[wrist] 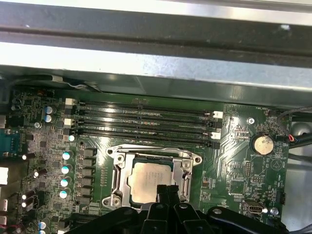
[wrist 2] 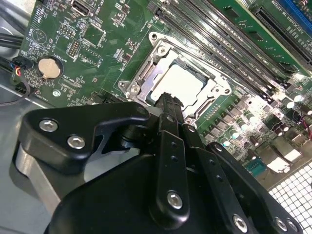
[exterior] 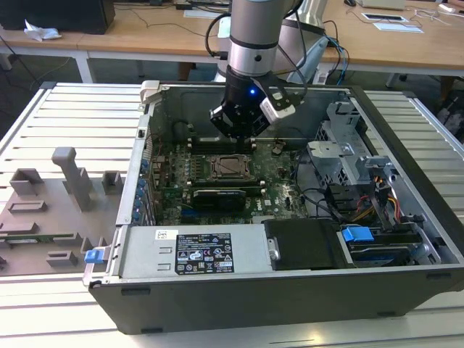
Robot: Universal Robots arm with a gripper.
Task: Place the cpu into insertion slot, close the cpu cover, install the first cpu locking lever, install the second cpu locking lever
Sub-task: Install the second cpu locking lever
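While over the seated cpu [wrist: 148, 181], gripper [wrist: 167, 191] pinched together, empty.

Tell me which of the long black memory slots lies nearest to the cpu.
The slot at the edge of the bank right beside the silvery socket frame that holds the cpu. The other three lie farther off, toward the case wall.

- We take this for an electronics lab or test workshop.
- An opened computer case [exterior: 290, 239] lies on a slatted metal bench [exterior: 72, 123], its green motherboard [exterior: 272, 181] bare just beneath the hand [exterior: 245, 141].
- Beside the case, well apart from the hand, sits a grey plate of fixtures [exterior: 51, 210].
- Behind the hand stand wooden desks [exterior: 145, 32] with papers [exterior: 391, 22] and cables [exterior: 333, 47].
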